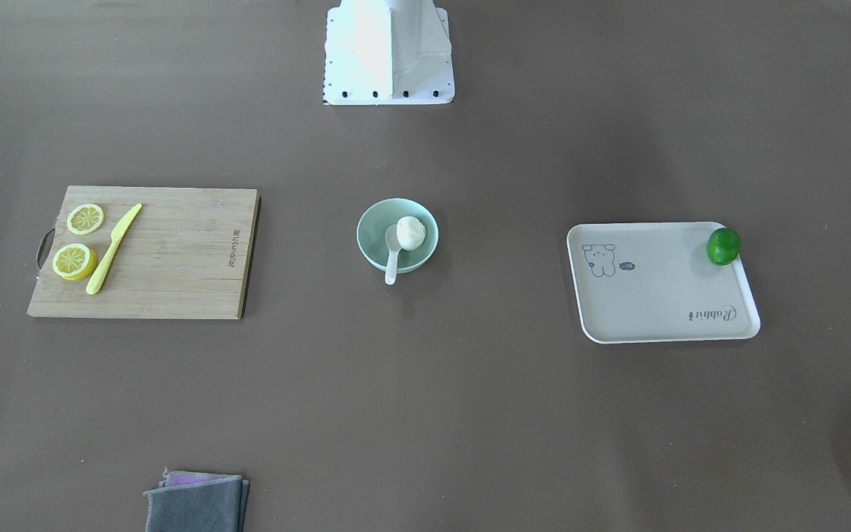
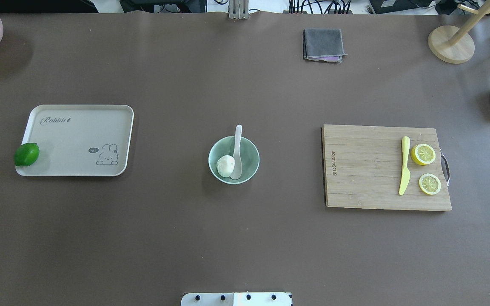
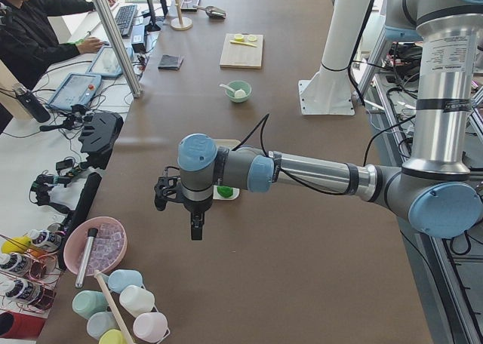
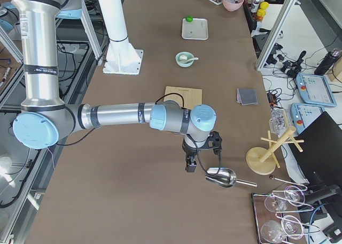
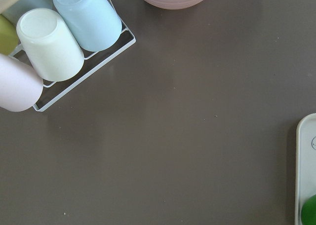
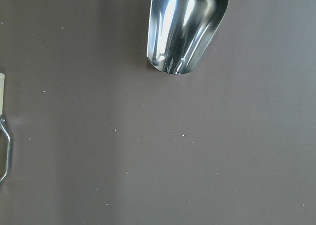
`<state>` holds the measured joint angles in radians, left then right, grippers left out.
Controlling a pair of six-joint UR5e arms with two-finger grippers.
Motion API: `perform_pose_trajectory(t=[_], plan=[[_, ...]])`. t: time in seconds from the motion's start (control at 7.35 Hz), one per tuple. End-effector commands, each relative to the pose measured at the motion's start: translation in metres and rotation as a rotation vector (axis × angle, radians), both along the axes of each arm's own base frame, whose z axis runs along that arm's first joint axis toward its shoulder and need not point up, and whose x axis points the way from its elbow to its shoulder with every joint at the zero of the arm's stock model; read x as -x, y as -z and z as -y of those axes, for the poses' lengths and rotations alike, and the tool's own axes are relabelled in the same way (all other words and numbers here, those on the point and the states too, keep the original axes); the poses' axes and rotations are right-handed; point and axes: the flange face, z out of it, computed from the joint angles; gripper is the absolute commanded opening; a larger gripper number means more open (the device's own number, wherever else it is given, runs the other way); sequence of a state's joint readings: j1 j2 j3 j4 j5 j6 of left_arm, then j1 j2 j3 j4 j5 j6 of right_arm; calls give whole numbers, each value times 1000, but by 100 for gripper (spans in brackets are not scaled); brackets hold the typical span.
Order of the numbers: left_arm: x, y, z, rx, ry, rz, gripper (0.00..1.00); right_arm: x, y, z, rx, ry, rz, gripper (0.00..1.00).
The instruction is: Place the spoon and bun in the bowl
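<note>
left claw (image 3: 196, 229), right claw (image 4: 189, 166) well apart from bowl (image 2: 253, 155) with spoon (image 2: 237, 146), bun (image 2: 225, 165)

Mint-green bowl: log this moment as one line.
white ceramic soup spoon: scoop in round mint-green bowl, handle over rim | white pleated bun: in bowl

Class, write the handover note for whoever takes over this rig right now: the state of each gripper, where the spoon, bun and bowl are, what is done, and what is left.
Left gripper: hangs over the table's left end, near the tray; open or shut cannot be told.
Right gripper: hangs at the right end beside the metal scoop; cannot be told either.
Bowl: mid-table, upright.
Bun: inside the bowl.
Spoon: scoop in the bowl beside the bun, handle leaning out over the rim.
Done: both items are in.
Left: apparently nothing.
</note>
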<state>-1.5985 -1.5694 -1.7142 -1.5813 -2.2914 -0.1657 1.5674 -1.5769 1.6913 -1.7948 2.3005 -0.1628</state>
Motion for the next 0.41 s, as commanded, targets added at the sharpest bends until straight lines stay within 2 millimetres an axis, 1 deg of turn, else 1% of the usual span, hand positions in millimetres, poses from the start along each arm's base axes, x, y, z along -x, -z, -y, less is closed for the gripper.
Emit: perform_pose_trajectory(t=[0.0, 0.27], plan=[[0, -9, -2, 14, 0, 2, 98, 0, 2, 1, -4, 0, 0, 100], [0, -9, -2, 15, 1, 5, 98, 0, 3, 1, 5, -13, -1, 100]])
